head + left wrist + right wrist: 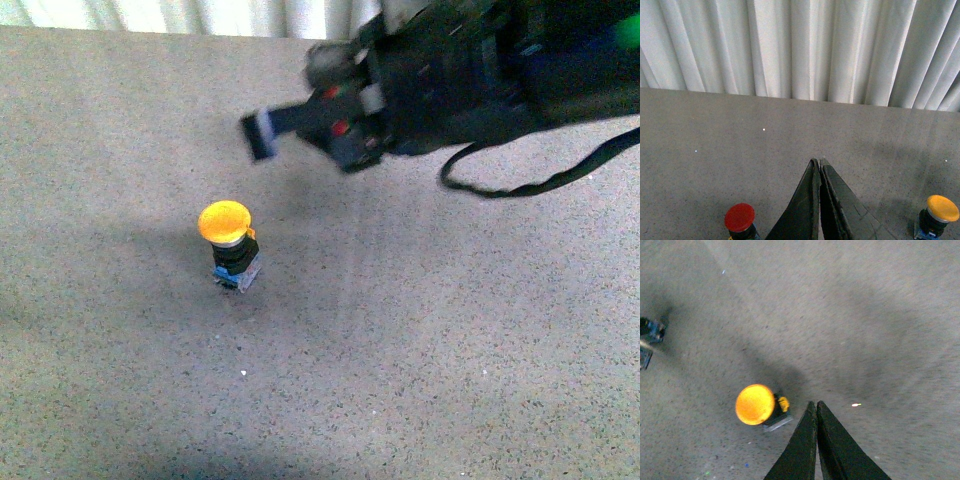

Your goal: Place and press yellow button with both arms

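The yellow button (225, 224) stands upright on the grey speckled table (420, 340), its domed cap on a black body with a blue-grey base. My right gripper (260, 134) hovers shut above and behind it, holding nothing. In the right wrist view the yellow button (755, 404) sits just beside the tips of the right gripper (816, 403), apart from them. My left gripper (819, 162) is shut and holds nothing, with the yellow button (942, 208) off to one side near the frame's edge. The left arm does not show in the front view.
A red button (739, 217) stands on the table on the other side of the left gripper. White pleated curtains (800, 45) hang behind the table's far edge. A small blue-black part (651, 331) lies at the edge of the right wrist view. A black cable (520, 185) loops under the right arm.
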Tool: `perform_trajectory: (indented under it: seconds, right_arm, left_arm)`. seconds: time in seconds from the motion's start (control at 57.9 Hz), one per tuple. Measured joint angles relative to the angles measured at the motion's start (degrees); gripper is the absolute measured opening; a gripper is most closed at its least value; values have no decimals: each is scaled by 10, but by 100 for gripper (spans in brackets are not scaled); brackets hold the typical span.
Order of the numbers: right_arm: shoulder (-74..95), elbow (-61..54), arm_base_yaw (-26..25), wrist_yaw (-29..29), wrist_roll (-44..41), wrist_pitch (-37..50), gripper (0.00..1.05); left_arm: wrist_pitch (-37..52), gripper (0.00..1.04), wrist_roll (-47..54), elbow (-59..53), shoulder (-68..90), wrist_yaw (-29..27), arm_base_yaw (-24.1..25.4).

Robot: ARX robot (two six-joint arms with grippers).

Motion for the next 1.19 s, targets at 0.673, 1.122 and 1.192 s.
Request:
perform_trajectory:
  seconds: [0.673,1.122,1.192]
  right_arm:
    - [-350,-408,-151,203,-16,375,1]
    - [-513,-495,-226,131,-17,296,1]
    - [-540,-497,-226,130,-17,273,1]
  left_arm:
    - [0,1,0,0,0,0,0]
    - [0,1,0,0,0,0,0]
    - [0,1,0,0,0,0,0]
